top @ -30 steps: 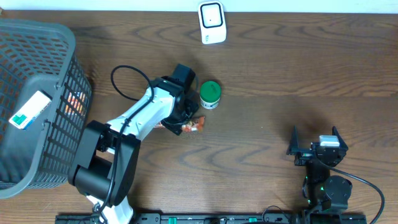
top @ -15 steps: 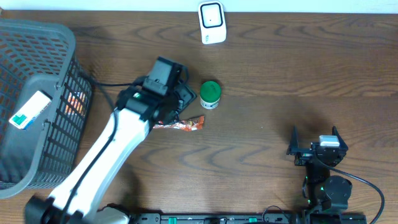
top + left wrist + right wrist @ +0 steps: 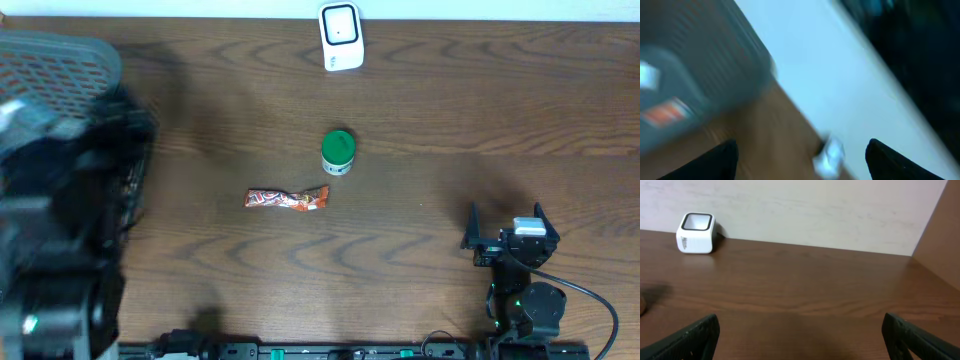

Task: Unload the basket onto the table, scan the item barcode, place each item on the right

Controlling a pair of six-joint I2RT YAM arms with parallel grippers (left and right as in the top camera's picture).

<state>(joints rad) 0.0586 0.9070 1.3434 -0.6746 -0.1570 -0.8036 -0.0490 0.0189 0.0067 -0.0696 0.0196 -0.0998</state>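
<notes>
An orange-red snack packet (image 3: 288,199) lies flat on the wooden table, with nothing touching it. Just behind it stands a small can with a green lid (image 3: 338,152). The white barcode scanner (image 3: 341,37) sits at the table's far edge, and the right wrist view shows the scanner (image 3: 696,232) at far left. My left arm (image 3: 60,230) is a dark motion blur over the basket at the left. Its gripper (image 3: 800,162) is open and holds nothing. My right gripper (image 3: 505,240) rests open near the front right, also with nothing in it.
A dark mesh basket (image 3: 70,60) fills the left end of the table, largely covered by the blurred left arm. The left wrist view is smeared, showing the basket wall (image 3: 700,75), wood and a white blur.
My left arm has left the snack packet and swung fast to the left over the basket. The packet now lies alone and flatter on the table. The right arm has not moved.
</notes>
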